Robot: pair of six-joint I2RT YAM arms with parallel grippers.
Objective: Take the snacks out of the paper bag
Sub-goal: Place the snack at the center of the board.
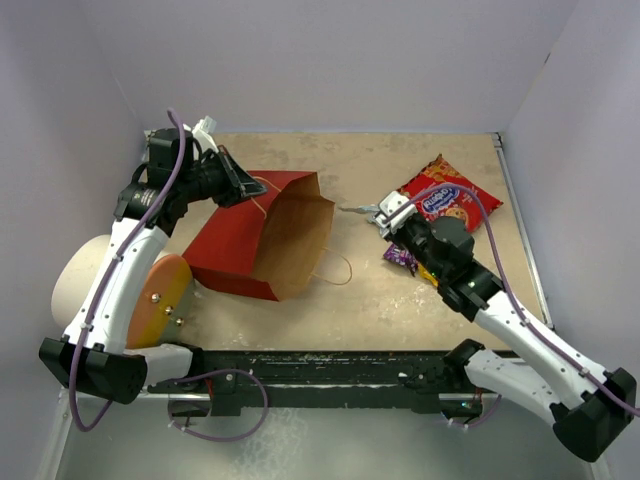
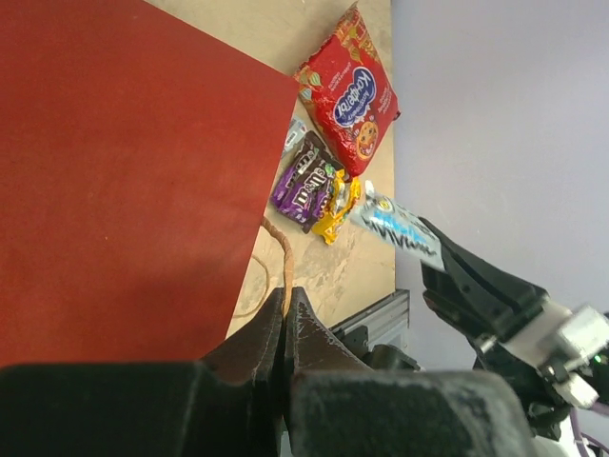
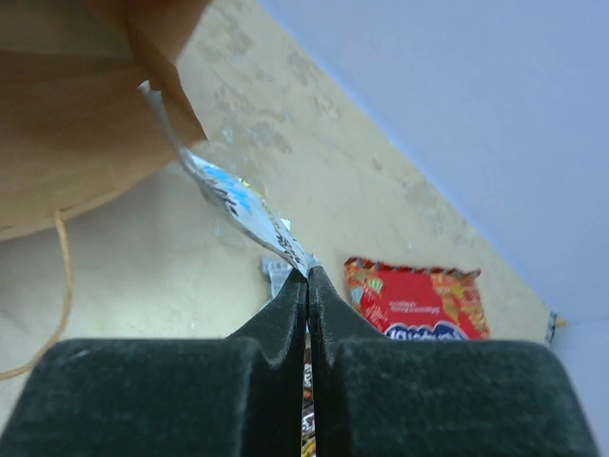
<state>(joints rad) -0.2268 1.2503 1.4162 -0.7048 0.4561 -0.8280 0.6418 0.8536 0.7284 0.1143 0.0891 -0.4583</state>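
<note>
The paper bag [image 1: 265, 235] lies on its side, red faces out and brown mouth open toward the right. My left gripper [image 1: 240, 185] is shut on its string handle [image 2: 284, 271] at the bag's top rim. My right gripper [image 1: 378, 213] is shut on a silver-grey packet [image 1: 355, 210], held just outside the bag's mouth; the packet also shows in the right wrist view [image 3: 238, 200] and the left wrist view [image 2: 395, 228]. The red cookie bag [image 1: 450, 200], a purple packet [image 1: 400, 258] and a yellow-orange packet [image 1: 428, 272] lie on the table to the right.
A white cylinder [image 1: 80, 285] with an orange end [image 1: 160, 300] lies at the left beside the bag. A loose string handle [image 1: 335, 270] trails on the table. Walls close in the left, back and right. A metal rail [image 1: 320, 365] runs along the near edge.
</note>
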